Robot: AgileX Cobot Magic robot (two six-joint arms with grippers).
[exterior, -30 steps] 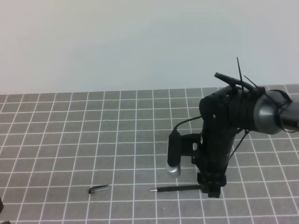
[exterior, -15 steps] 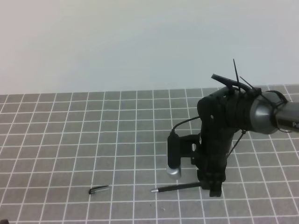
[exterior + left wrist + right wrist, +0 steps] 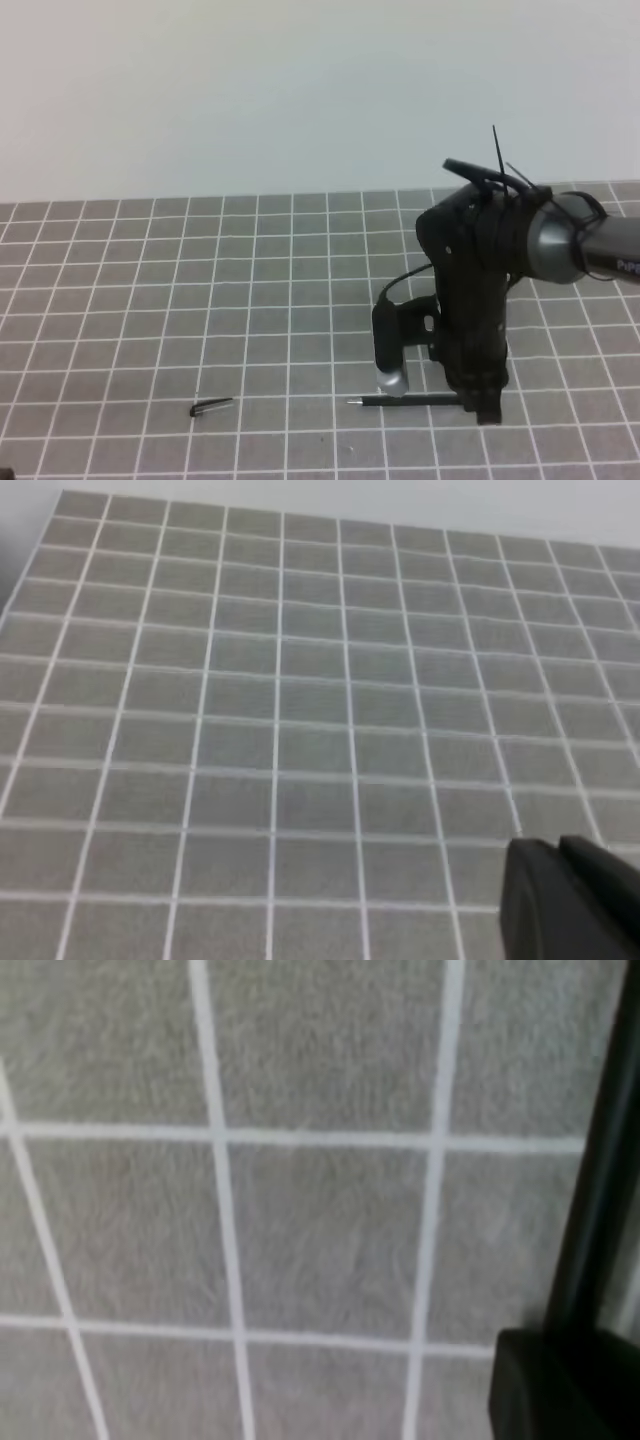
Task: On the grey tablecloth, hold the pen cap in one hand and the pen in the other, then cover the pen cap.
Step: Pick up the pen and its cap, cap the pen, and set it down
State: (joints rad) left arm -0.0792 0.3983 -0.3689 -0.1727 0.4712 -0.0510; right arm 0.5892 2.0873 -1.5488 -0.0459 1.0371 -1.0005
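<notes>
Grey tablecloth (image 3: 150,300) gridded in white fills our overhead view, under a pale wall. We see the right gripper (image 3: 480,405) clamped on the back end of the pen (image 3: 400,401), whose silvery tip points left toward the pen cap (image 3: 210,406), lying well apart. Our right wrist view gives only cloth and a dark edge. The left gripper (image 3: 570,895) shows only in the left wrist view, closed, holding nothing.

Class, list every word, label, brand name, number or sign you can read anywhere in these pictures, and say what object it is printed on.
White lettering on the dark forearm tube of the right arm, at the right edge of the high view: cut off by the frame and too blurred to read.
Long thin black pen, short black pen cap, grey grid-printed tablecloth: no readable text.
Wrist views: none.
</notes>
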